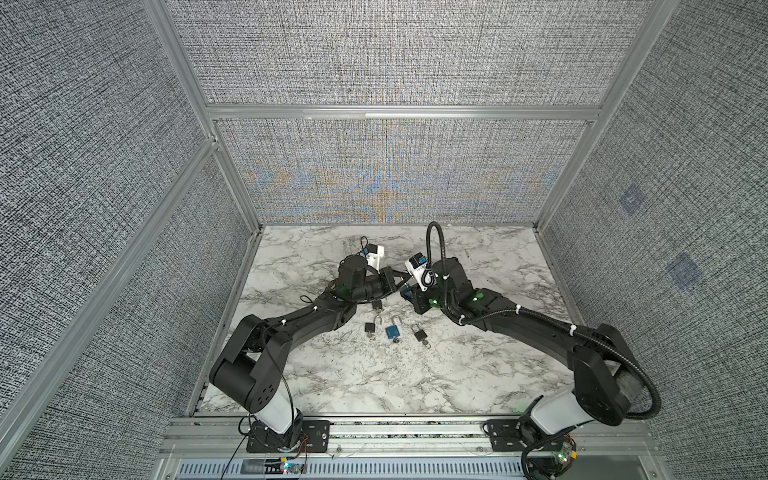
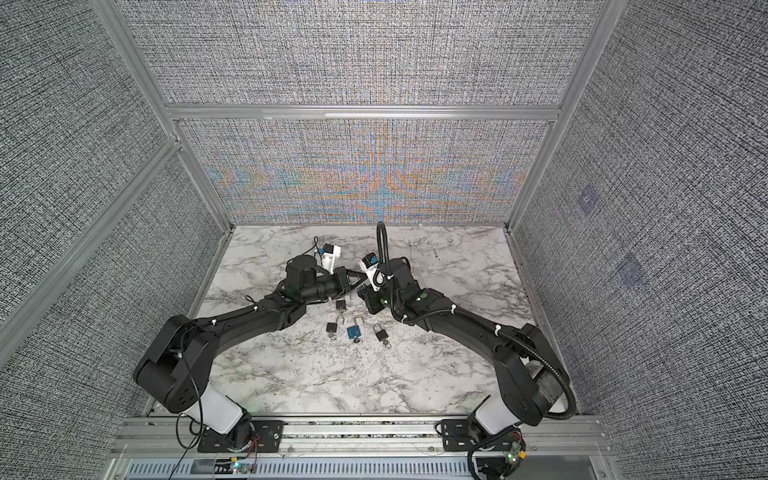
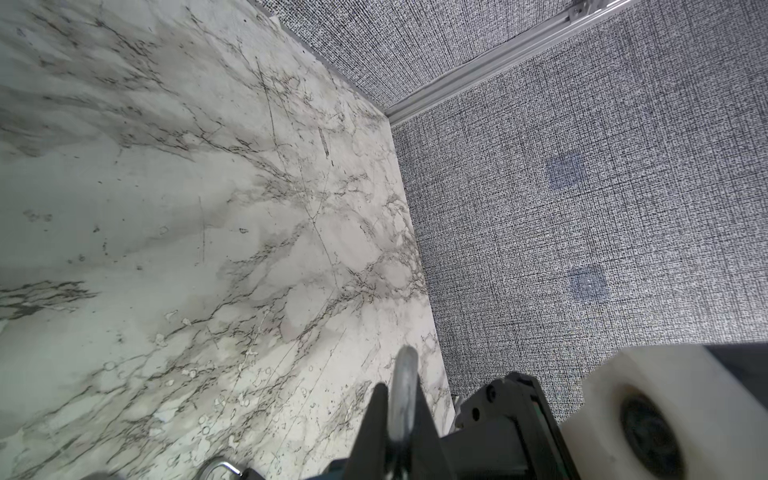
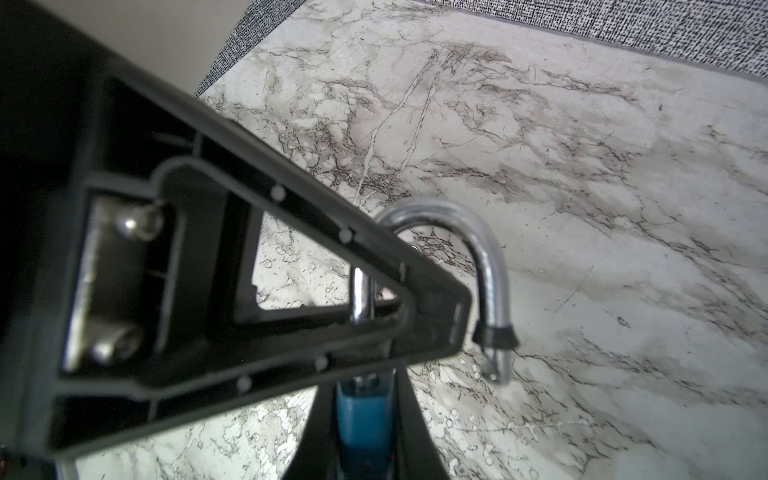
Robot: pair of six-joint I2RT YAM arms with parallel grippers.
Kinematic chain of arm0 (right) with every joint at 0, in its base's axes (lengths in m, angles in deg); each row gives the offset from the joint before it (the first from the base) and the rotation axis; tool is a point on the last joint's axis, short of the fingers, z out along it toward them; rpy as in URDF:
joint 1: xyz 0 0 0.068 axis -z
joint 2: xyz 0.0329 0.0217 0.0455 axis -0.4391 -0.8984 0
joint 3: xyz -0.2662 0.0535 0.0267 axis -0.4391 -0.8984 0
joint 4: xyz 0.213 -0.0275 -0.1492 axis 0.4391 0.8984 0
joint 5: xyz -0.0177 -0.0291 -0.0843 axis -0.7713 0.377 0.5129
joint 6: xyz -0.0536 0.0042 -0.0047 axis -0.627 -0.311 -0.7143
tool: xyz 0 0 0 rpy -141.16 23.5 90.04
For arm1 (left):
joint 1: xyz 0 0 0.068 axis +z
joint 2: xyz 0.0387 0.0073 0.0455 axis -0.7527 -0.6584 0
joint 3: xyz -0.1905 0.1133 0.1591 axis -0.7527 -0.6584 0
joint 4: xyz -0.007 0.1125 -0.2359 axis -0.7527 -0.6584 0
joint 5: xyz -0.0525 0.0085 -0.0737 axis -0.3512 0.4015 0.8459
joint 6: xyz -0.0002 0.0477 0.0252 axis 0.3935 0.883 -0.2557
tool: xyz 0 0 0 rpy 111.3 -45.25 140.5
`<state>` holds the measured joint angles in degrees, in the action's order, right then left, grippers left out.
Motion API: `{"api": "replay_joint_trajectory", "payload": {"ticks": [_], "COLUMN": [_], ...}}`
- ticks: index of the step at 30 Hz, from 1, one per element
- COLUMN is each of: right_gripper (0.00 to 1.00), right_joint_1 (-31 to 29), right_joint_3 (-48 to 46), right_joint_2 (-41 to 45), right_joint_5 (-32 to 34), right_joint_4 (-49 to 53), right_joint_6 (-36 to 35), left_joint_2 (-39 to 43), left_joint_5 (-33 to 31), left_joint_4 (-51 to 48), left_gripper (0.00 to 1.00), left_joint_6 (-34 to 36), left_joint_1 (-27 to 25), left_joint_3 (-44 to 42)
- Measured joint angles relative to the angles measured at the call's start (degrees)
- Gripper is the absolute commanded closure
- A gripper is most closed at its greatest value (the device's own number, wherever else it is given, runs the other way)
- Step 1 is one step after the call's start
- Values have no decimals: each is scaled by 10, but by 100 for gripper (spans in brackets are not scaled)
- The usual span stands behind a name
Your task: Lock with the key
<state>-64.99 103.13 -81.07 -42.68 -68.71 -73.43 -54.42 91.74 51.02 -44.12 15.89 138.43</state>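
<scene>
While left fingers pinch shackle, right fingers clamp blue padlock.

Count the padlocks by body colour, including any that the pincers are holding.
Black padlocks: 3
Blue padlocks: 2 (one lying loose, one held up with its shackle open)
Total: 5
</scene>
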Motion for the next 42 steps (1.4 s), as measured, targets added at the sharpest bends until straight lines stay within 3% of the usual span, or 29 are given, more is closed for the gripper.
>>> {"api": "replay_joint_trajectory", "payload": {"ticks": [2, 3, 4, 5, 9, 18, 23, 29, 34, 42], "right_gripper": [100, 100, 100, 100, 100, 100, 100, 100, 100, 100], "right_joint_1": [3, 5, 7, 9, 32, 47, 47, 47, 49, 69], "right_joint_3": [0, 1, 3, 5, 18, 43, 46, 56, 56, 56], "right_joint_2": [7, 10, 13, 15, 27, 38, 38, 54, 69, 73], "right_joint_5": [-6, -12, -18, -24, -26, -99, -143, -193, -237, -298], "right_joint_4": [6, 10, 16, 21, 77, 191, 234, 267, 283, 295], "right_joint_6": [0, 0, -1, -1, 0, -20, -33, -37, -36, -32], "left_joint_2": [3, 4, 5, 7, 28, 92, 98, 75, 59, 14], "left_joint_5": [3, 5, 9, 11, -6, -9, 33, 101, 152, 238], "left_joint_4": [5, 7, 8, 8, -6, -67, -60, -18, 55, 292], "left_gripper": [100, 93, 77, 68, 55, 55, 55, 50, 51, 51], "left_joint_6": [0, 0, 0, 1, 14, 116, 184, 214, 196, 70], "left_joint_1": [0, 0, 0, 0, 16, 45, 44, 44, 44, 44], "left_joint_3": [-1, -1, -1, -1, -3, -17, -24, -45, -82, -134]}}
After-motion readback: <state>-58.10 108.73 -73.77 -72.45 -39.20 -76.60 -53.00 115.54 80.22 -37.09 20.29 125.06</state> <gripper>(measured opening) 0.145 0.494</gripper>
